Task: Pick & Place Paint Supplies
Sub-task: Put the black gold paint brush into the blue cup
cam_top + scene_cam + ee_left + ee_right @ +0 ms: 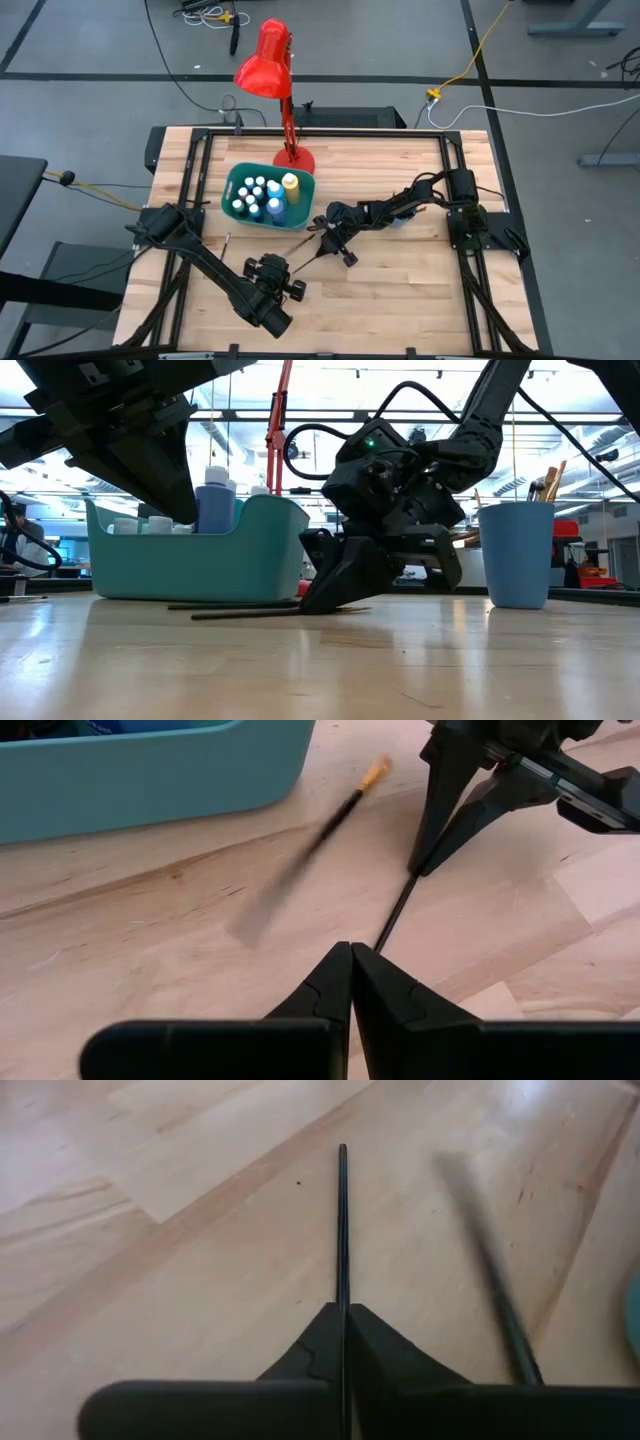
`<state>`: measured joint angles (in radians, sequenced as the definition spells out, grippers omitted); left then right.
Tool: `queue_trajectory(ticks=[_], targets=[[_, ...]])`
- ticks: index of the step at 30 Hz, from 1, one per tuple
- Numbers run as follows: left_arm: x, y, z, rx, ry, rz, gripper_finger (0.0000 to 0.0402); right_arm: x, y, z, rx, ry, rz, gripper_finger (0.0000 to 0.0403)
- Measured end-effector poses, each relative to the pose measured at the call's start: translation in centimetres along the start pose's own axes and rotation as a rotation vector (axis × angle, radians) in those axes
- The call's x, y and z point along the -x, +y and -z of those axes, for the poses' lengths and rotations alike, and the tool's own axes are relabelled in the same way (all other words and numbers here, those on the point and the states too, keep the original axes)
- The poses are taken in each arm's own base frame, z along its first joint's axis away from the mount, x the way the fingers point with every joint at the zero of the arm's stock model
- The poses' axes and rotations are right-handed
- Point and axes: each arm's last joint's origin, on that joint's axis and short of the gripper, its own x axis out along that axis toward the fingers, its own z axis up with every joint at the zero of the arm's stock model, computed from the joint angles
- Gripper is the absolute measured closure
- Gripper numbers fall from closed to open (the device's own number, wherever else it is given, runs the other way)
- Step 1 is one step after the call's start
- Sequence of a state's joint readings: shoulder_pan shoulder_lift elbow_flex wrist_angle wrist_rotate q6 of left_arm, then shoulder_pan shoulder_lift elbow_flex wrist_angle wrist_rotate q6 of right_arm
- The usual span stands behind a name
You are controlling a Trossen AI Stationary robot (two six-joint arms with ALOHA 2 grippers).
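A thin dark brush point(342, 1220) lies on the wooden table point(400, 290), and my right gripper point(342, 1312) is shut on it just right of the teal bin point(268, 195). The same brush point(398, 905) runs from the right gripper point(420, 868) toward my left gripper point(352, 950). The left gripper is shut, hangs above the table at the near middle point(283, 266), and has nothing showing between its fingers. A second brush point(310, 845), blurred, with a golden tip, lies beside the first near the bin point(150, 770). White-capped bottles point(258, 195) and a taller yellow bottle point(290, 183) stand in the bin. My right gripper pinches the thin brush between its two fingers at the end farthest from the left gripper point(412, 875). The fingers slant down from the table's right side, their tips at the tabletop point(318, 600). The handle point(342, 1180) runs straight out ahead of the fingers, along them, and lies on the wood.
A red desk lamp point(270, 60) stands with its base point(294, 158) just behind the bin. A blue cup point(517, 555) with brushes in it stands on the table to the right in the low view. Another small brush point(227, 240) lies left of the near middle.
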<state>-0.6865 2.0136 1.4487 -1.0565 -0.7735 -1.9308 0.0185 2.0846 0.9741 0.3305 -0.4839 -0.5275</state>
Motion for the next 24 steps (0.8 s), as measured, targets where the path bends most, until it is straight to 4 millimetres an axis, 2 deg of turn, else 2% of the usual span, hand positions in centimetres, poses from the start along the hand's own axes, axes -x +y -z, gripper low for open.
queue_trajectory(ticks=[5, 9, 13, 17, 20, 24], targets=[[0.0, 0.0, 0.0, 0.000, 0.000, 0.000, 0.0384, 0.0, 0.1, 0.0, -0.021, -0.006, -0.013, 0.0384], [0.0, 0.0, 0.0, 0.000, 0.000, 0.001, 0.0384, 0.5, 0.4, -0.6, -0.052, -0.011, -0.033, 0.0396], [0.0, 0.0, 0.0, 0.000, 0.000, 0.001, 0.0384, 1.8, 1.1, -1.9, -0.055, 0.012, -0.051, 0.0397], [0.0, 0.0, 0.0, 0.000, 0.000, 0.001, 0.0384, 3.5, 2.1, -4.3, 0.016, 0.049, 0.004, 0.0399], [0.0, 0.0, 0.0, 0.002, 0.001, 0.003, 0.0384, 4.2, 3.2, -5.1, 0.065, 0.120, 0.046, 0.0399], [0.0, -0.1, 0.0, 0.007, 0.003, 0.008, 0.0384, 4.4, 4.0, -6.1, 0.101, 0.107, 0.046, 0.0398]])
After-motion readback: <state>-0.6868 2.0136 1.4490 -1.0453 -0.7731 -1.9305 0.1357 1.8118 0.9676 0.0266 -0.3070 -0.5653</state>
